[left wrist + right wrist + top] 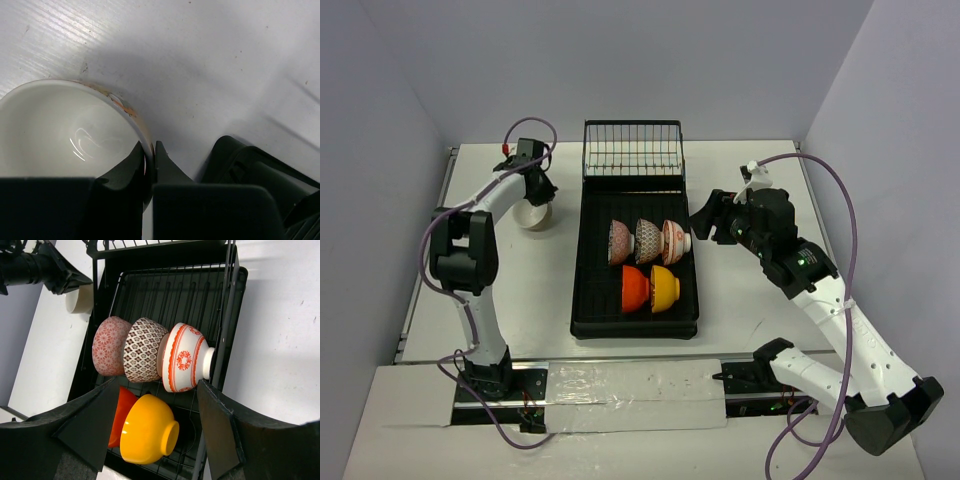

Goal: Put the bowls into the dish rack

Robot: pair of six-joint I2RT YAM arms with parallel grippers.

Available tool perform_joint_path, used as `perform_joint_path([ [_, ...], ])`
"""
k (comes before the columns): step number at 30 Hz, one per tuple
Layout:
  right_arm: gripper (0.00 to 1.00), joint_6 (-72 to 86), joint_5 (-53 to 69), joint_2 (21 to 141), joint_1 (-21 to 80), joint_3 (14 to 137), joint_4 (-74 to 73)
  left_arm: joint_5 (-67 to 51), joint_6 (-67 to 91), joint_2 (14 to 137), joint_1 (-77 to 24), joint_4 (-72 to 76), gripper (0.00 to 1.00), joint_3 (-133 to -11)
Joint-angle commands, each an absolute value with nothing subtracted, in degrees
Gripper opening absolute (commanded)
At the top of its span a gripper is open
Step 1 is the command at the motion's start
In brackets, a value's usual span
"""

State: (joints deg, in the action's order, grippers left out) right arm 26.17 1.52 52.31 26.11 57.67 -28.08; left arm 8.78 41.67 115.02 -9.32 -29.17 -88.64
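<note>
A white bowl (533,217) (60,130) with a coloured pattern on its outside stands upright on the table left of the dish rack (586,318). My left gripper (536,188) (150,150) is shut on its rim, one finger inside and one outside. Several bowls stand on edge in the rack: pinkish (620,241) (109,346), dark-patterned (648,240) (144,350), red-on-white (675,240) (185,357), red-orange (635,288) (121,415) and yellow-orange (665,288) (147,435). My right gripper (705,222) (159,385) hovers open at the rack's right side, holding nothing.
An upright black wire-grid basket (632,150) closes the far end of the rack. Grey walls stand at the left, back and right of the white table (750,300). The white bowl (80,299) and left gripper (50,272) also show beyond the rack in the right wrist view.
</note>
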Motion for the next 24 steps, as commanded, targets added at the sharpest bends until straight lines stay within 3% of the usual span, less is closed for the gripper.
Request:
perform_joint_path([
  [1,0.71,26.81,0.97,51.33,26.63,57.39,-25.84,4.57,43.32,110.05,-9.58,-26.81,0.00,-86.49],
  [8,0.71,26.63,0.62,51.06,26.98,57.39,-26.10,2.46,46.23,102.57,-11.77,-23.12,0.00,-84.11],
  [24,0.71,26.54,0.44,51.59,27.16,57.48,-26.28,11.25,48.25,88.77,-21.09,-22.42,0.00,-91.23],
])
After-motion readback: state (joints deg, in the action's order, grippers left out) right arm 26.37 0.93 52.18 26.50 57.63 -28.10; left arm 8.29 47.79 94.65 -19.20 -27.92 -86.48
